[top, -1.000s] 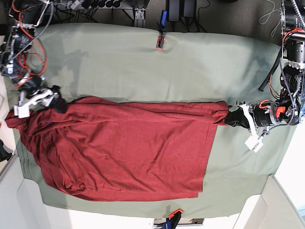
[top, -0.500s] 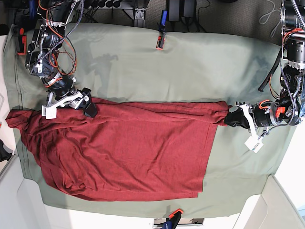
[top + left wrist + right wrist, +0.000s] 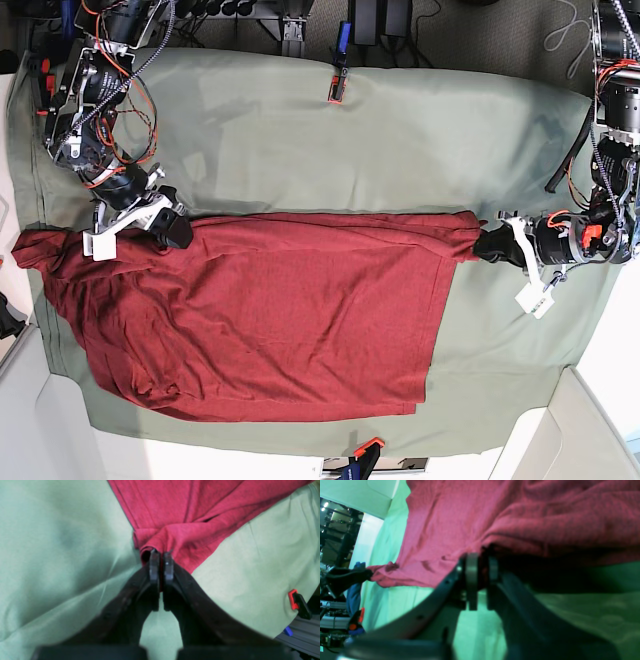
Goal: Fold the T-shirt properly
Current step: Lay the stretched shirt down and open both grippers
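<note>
I see the T-shirt (image 3: 260, 310) spread flat on the sage-green cloth (image 3: 400, 140). My left gripper (image 3: 161, 563) pinches a bunched corner at the shirt's far-side edge, jaws nearly together on fabric. My right gripper (image 3: 481, 567) clamps the same upper edge toward the opposite end, fabric between its narrow jaws.

My counter lay under a wide, wrinkled sage-green cloth (image 3: 420, 130). Directly on that cloth, the large maroon knit T-shirt (image 3: 270, 320) lay spread flat, folded over itself, reaching near the front edge.
</note>
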{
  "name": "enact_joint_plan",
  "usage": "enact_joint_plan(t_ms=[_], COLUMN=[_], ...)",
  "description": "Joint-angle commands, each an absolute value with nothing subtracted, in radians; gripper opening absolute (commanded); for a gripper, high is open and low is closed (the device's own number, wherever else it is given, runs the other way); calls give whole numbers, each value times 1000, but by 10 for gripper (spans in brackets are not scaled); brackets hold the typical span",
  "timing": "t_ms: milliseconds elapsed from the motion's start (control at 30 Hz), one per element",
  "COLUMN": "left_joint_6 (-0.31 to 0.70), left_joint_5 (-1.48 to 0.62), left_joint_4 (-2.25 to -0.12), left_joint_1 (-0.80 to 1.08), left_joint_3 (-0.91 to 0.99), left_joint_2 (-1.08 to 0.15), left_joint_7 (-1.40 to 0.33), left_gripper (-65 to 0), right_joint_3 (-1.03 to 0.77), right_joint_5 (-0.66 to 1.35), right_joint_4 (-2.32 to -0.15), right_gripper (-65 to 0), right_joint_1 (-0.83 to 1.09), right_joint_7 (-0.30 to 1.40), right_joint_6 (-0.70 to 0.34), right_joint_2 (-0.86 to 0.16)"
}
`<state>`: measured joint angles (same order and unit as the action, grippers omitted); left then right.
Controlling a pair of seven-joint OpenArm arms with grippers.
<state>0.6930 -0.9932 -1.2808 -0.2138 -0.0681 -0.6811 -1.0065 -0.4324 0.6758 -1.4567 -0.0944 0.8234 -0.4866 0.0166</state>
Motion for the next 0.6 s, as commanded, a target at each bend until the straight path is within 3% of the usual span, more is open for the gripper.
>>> enact_joint_plan(t_ms=[0, 333, 467, 533, 567], left_joint_6=[698, 698, 698, 698, 698], left_joint_5=[-1013, -904, -904, -904, -904], left_joint_4=[-1293, -1293, -1293, -1293, -1293], left_joint_1=[-236, -252, -252, -252, -252], left_joint_3=[-60, -60, -60, -60, -60], left_joint_2=[-701, -698, -698, -698, -698], left_joint_7=[-992, -885, -868, -867, -864], left_gripper=[-650, -639, -479, -446, -437], right_joint_3=[-432, -431, -431, -431, -431], right_joint_5=[694, 490, 448, 449, 449], right_joint_4=[-1478, -1425, -1290, -1235, -1218], right_gripper=[-629, -629, -623, -565, -504], right_joint_1=[-121, -290, -380, -404, -408], right_joint_7=[791, 705, 695, 692, 692], right_joint_6=[-494, -456, -448, -449, -451], right_joint_2=[14, 14, 13, 14, 14])
